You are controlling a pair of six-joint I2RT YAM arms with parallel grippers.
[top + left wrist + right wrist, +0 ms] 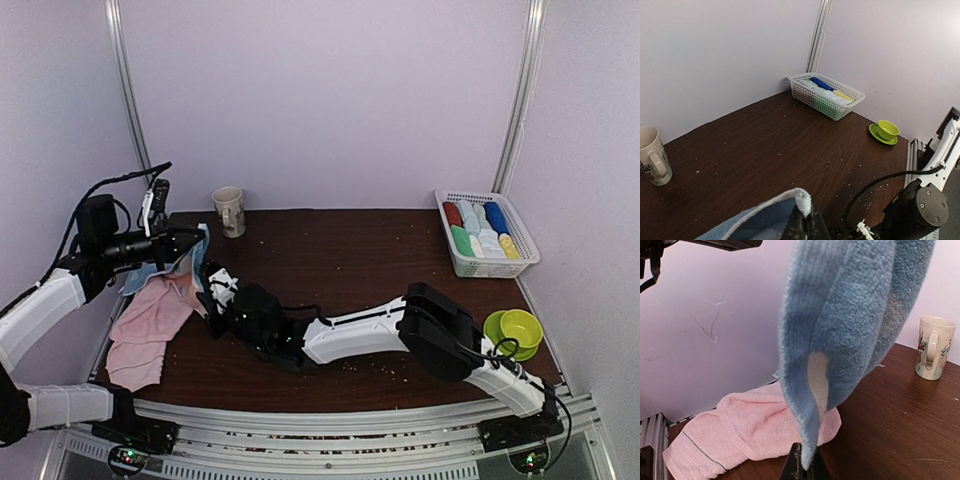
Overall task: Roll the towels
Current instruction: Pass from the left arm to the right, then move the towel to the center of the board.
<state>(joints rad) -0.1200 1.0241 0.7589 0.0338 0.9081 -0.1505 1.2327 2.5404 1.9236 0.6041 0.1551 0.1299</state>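
Observation:
A light blue towel (pixel 198 265) hangs stretched between both grippers above the table's left side. My left gripper (pixel 192 240) is shut on its upper corner; in the left wrist view the towel (pixel 760 220) ends in a white-edged tip pinched at the gripper (pixel 808 226). My right gripper (pixel 213 283) is shut on a lower corner; in the right wrist view the towel (pixel 850 315) drapes down into the gripper (pixel 805 467). A pale pink towel lies crumpled on the table below, behind the hanging one.
A mug (pixel 229 211) stands at the back left. A white slatted basket (pixel 462 266) holding rolled cloths sits at the back right. A green cup on a saucer (pixel 513 328) rests near the right edge. The right arm (pixel 360 335) stretches across the table.

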